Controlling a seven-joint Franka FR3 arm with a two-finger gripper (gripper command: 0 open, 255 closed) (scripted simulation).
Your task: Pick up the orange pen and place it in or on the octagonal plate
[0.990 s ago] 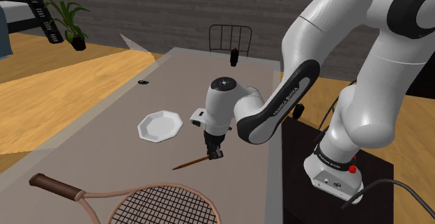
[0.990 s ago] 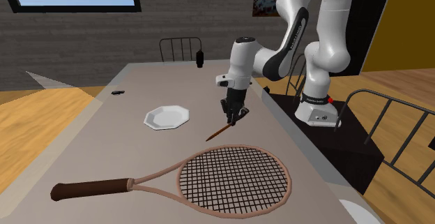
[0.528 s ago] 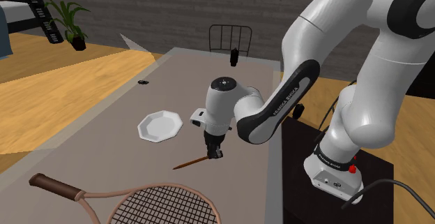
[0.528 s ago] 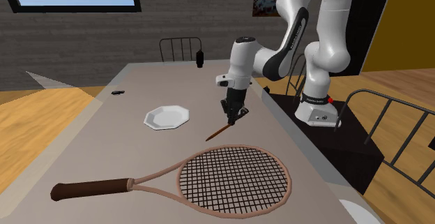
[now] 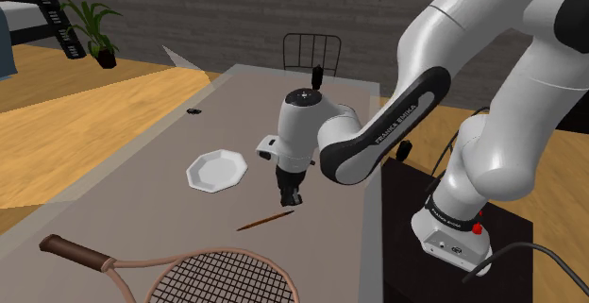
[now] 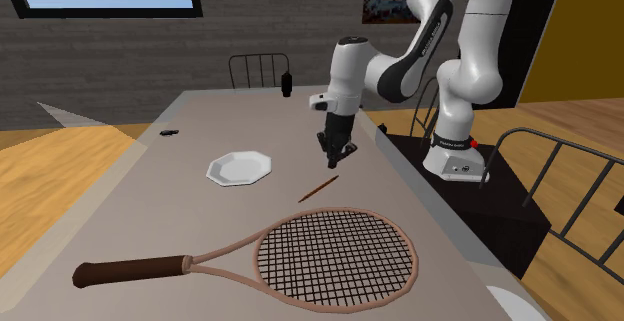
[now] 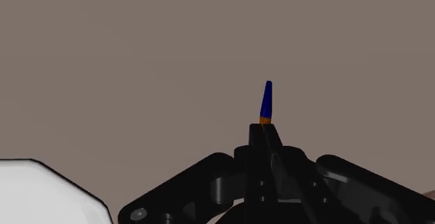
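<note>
The thin orange-brown pen (image 5: pixel 264 220) (image 6: pixel 318 189) lies flat on the grey-brown table, near the racket's head. In the wrist view its blue tip (image 7: pixel 266 100) pokes out from behind the fingers. My black gripper (image 5: pixel 291 200) (image 6: pixel 333 159) (image 7: pixel 265 142) hovers just above the pen's end nearer the stand, fingers shut and meeting, apart from the pen. The white octagonal plate (image 5: pixel 216 171) (image 6: pixel 240 167) (image 7: pixel 42 195) sits on the table a short way from the gripper, toward the shoulder view's left, with nothing on it.
A large racket (image 5: pixel 189 277) (image 6: pixel 330 254) lies across the near part of the table (image 5: pixel 142 207). A small black object (image 5: pixel 193 110) (image 6: pixel 169 131) rests by the table's far left edge. A dark upright item (image 5: pixel 317 76) and a chair (image 5: pixel 311 48) stand at the far end.
The gripper closed fully and rose off the table, shifting slightly toward the far end. The pen stayed lying on the table in nearly the same spot.
</note>
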